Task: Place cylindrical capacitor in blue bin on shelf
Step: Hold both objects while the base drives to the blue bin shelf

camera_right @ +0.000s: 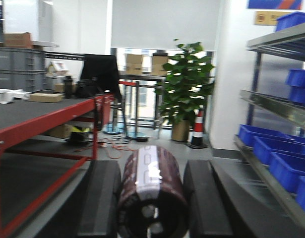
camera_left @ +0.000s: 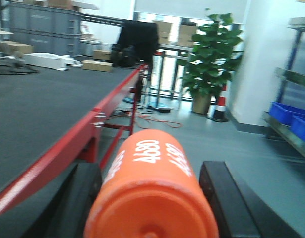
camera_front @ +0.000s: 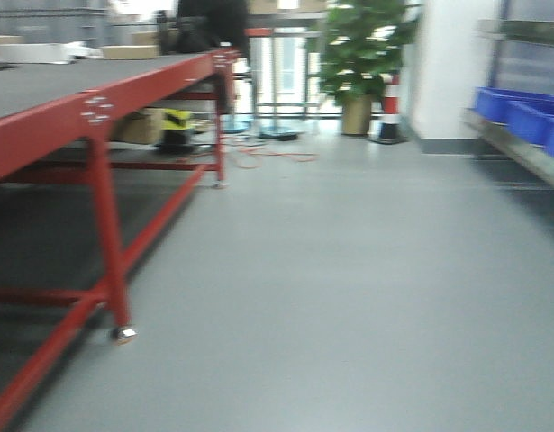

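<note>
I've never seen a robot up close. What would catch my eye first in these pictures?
Most striking is the bright orange cylinder marked 4680, held in the left gripper and filling the bottom of the left wrist view. The right gripper holds a dark cylinder the same way. Beyond them, a long red-framed table runs along the left, and blue bins sit on a steel shelf at the right.

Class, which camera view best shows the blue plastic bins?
The right wrist view: many blue plastic bins, near and fairly sharp. The front view shows a few, blurred, at its right edge; the left wrist view, two.
</note>
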Action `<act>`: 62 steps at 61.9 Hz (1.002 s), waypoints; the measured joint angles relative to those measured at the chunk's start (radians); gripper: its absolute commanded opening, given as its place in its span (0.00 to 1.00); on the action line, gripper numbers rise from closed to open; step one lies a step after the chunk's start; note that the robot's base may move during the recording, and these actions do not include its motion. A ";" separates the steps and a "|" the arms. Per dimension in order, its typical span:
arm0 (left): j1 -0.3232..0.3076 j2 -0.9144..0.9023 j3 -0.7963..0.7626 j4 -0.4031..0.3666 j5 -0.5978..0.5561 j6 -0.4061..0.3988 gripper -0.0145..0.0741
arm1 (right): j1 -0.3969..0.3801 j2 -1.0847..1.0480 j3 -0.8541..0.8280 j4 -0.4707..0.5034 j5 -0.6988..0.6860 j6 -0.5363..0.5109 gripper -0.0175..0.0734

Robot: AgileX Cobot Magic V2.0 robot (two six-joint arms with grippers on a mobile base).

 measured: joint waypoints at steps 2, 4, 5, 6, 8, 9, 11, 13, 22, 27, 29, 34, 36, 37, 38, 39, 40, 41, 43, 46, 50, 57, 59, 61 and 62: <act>0.000 0.000 0.000 0.000 0.000 0.000 0.04 | 0.000 0.000 0.000 0.000 0.000 0.000 0.01; 0.000 0.000 0.000 0.000 0.000 0.000 0.04 | 0.000 0.000 0.000 0.000 0.000 0.000 0.01; 0.000 0.000 0.000 0.000 0.000 0.000 0.04 | 0.000 0.000 0.000 0.000 0.000 0.000 0.01; 0.000 0.000 0.000 0.000 0.000 0.000 0.04 | 0.000 0.000 0.000 0.000 0.000 0.000 0.01; 0.000 0.000 0.000 0.000 0.000 0.000 0.04 | 0.000 0.000 0.000 0.000 0.000 0.000 0.01; 0.000 0.000 0.000 0.000 0.000 0.000 0.04 | 0.000 0.000 0.000 0.000 0.000 0.000 0.01; 0.000 0.000 0.000 0.000 0.000 0.000 0.04 | 0.000 0.000 0.000 0.000 0.000 0.000 0.01; 0.000 0.000 0.000 0.000 0.000 0.000 0.04 | 0.000 0.000 0.000 0.000 0.000 0.000 0.01; 0.000 0.000 0.000 0.000 0.000 0.000 0.04 | 0.000 0.000 0.000 0.000 0.000 0.000 0.01; 0.000 0.000 0.000 0.000 0.000 0.000 0.04 | 0.000 0.000 0.000 0.000 0.000 0.000 0.01; 0.000 0.000 0.000 0.000 0.000 0.000 0.04 | 0.000 0.000 0.000 0.000 0.000 0.000 0.01; 0.000 0.000 0.000 0.000 0.000 0.000 0.04 | 0.000 0.000 0.000 0.000 0.000 0.000 0.01; 0.000 0.000 0.000 0.000 0.000 0.000 0.04 | 0.000 0.000 0.000 0.000 0.000 0.000 0.01; 0.000 0.000 0.000 0.000 0.000 0.000 0.04 | 0.000 0.000 0.000 0.000 0.000 0.000 0.01; 0.000 0.000 0.000 0.000 0.000 0.000 0.04 | 0.000 0.000 0.000 0.000 0.000 0.000 0.01; 0.000 0.000 0.000 0.000 0.000 0.000 0.04 | 0.000 0.000 0.000 0.000 0.000 0.000 0.01; 0.000 0.000 0.000 0.000 0.000 0.000 0.04 | 0.000 0.000 0.000 0.000 0.000 0.000 0.01; 0.000 0.000 0.000 0.000 0.000 0.000 0.04 | 0.000 0.000 0.000 0.000 0.000 0.000 0.01; 0.000 0.000 0.000 0.000 0.000 0.000 0.04 | 0.000 0.000 0.000 0.000 0.000 0.000 0.01; 0.000 0.000 0.000 0.000 0.000 0.000 0.04 | 0.000 0.000 0.000 0.000 0.002 0.000 0.01; 0.000 0.000 0.000 0.000 0.000 0.000 0.04 | 0.000 0.000 0.000 0.000 0.002 0.000 0.01; 0.000 0.000 0.000 0.000 0.000 0.000 0.04 | 0.000 0.000 0.000 0.000 0.002 0.000 0.01; 0.000 0.000 0.000 0.000 0.000 0.000 0.04 | 0.000 0.000 0.000 0.000 0.002 0.000 0.01; 0.000 0.000 0.000 0.000 0.000 0.000 0.04 | 0.000 0.000 0.000 0.000 0.002 0.000 0.01; 0.000 0.000 0.000 0.000 0.000 0.000 0.04 | 0.000 0.000 0.000 0.000 0.002 0.000 0.01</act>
